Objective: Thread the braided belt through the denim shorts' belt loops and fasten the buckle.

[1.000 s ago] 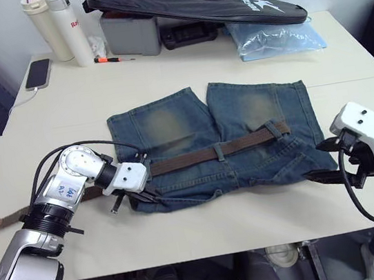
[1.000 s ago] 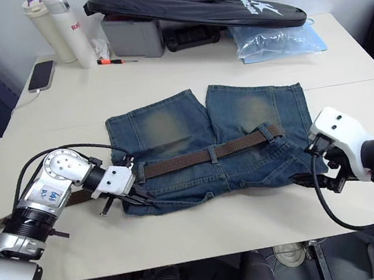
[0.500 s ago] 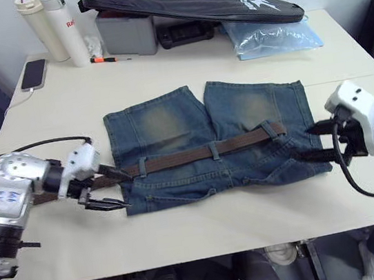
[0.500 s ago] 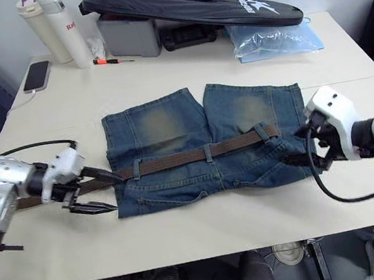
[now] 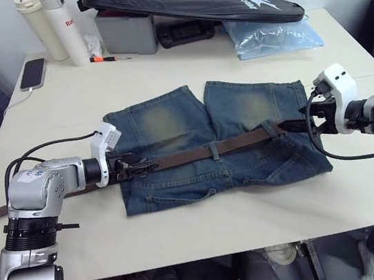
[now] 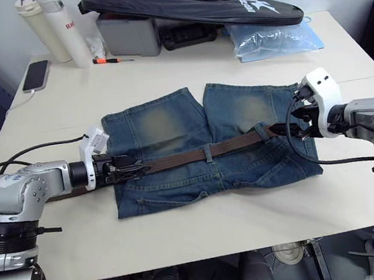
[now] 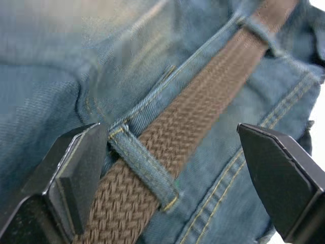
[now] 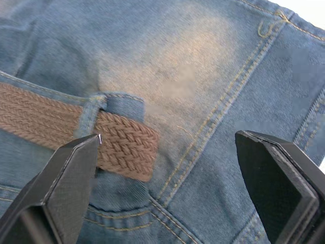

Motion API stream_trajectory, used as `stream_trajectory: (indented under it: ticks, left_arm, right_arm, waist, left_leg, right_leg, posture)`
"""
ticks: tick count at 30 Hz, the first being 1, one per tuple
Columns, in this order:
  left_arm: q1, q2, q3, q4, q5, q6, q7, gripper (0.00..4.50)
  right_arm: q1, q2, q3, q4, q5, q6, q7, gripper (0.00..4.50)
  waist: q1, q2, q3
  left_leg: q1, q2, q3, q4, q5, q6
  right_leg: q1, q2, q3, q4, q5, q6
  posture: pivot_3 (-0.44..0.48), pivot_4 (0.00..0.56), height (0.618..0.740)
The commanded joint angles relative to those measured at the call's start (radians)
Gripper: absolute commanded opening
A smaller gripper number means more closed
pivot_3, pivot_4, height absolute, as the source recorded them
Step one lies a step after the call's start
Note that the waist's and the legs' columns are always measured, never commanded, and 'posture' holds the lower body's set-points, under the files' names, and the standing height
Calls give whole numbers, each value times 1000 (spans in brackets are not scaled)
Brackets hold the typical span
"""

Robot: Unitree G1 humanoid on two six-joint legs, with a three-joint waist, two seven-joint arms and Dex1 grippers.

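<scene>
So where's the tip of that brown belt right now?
The braided belt ends just past a belt loop on the denim shorts, on the robot's right, directly ahead of the open right gripper.

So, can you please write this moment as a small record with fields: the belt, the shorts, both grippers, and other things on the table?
braided belt: lies across the waistband, under belt loops; its tip ends just past a loop; the other end trails off the shorts on the robot's left
denim shorts: flat on the table
left gripper: open, fingers either side of the belt at a loop
right gripper: open, over the belt tip
buckle: cannot tell
background: black bag, phone, two bottles
</scene>
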Motion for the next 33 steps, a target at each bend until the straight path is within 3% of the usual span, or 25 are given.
stream_trajectory:
  ticks: [1, 15, 28, 33]
  left_arm:
    - [0, 38, -15, -16, -3, 32, -18, 4471]
    - [-38, 66, 19, 20, 4, 72, 14, 4471]
    - [-49, 11, 16, -2, -75, 156, -23, 4471]
    - [-87, -34, 77, 39, -107, 212, -11, 4471]
  right_arm:
    - [-17, 3, -17, -9, -10, -23, 4, 4500]
    - [18, 4, -24, -47, -12, -14, -3, 4500]
    - [14, 2, -29, -49, -20, -14, -7, 4500]
    - [20, 0, -34, -53, -20, -11, -10, 4500]
  waist:
    - [0, 0, 0]
    - [3, 0, 0]
    - [6, 0, 0]
    - [5, 0, 0]
  left_leg:
    - [0, 0, 0, 0, 0, 0]
    - [0, 0, 0, 0, 0, 0]
    - [0, 0, 0, 0, 0, 0]
    - [0, 0, 0, 0, 0, 0]
  right_leg:
    - [0, 0, 0, 0, 0, 0]
    - [0, 0, 0, -1, 0, 0]
    - [0, 0, 0, -1, 0, 0]
    - [0, 0, 0, -1, 0, 0]
  posture:
    - [0, 150, 739]
    - [0, 150, 739]
    - [0, 150, 739]
    - [0, 150, 739]
